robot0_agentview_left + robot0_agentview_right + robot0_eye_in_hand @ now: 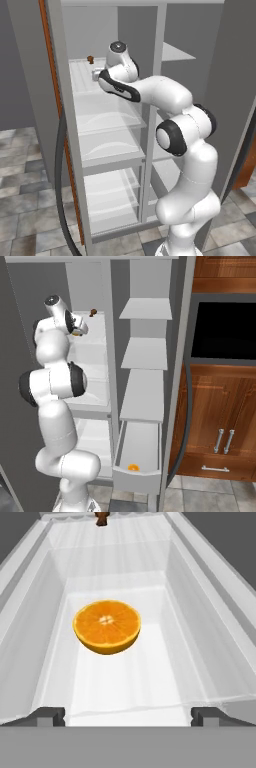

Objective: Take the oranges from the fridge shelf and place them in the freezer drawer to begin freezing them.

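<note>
Grey stone tiles (30, 210) cover the kitchen floor in front of an open fridge (112, 356) with pale shelves, and wooden cabinets (220, 421) stand to its right. Nearest, low in the right compartment, the freezer drawer (137, 476) is pulled out, and one orange half (133, 467) lies on its floor near the front wall. Two orange pieces can be counted in all (one per place). The second orange half (106, 626) sits cut face up on the white fridge shelf (130, 677) high in the left compartment, roughly midway between the shelf's raised side rims. The gripper (128, 716) hovers just short of it, its two dark fingertips (47, 716) spread wide apart at either side of the shelf's width, touching nothing. Behind it, the white arm (185, 150) rises from the base, bends at a dark elbow joint and reaches forward and up into the top-left shelf. Farthest back on that shelf stands one small dark brown knobby object (90, 59), well apart from the orange.
</note>
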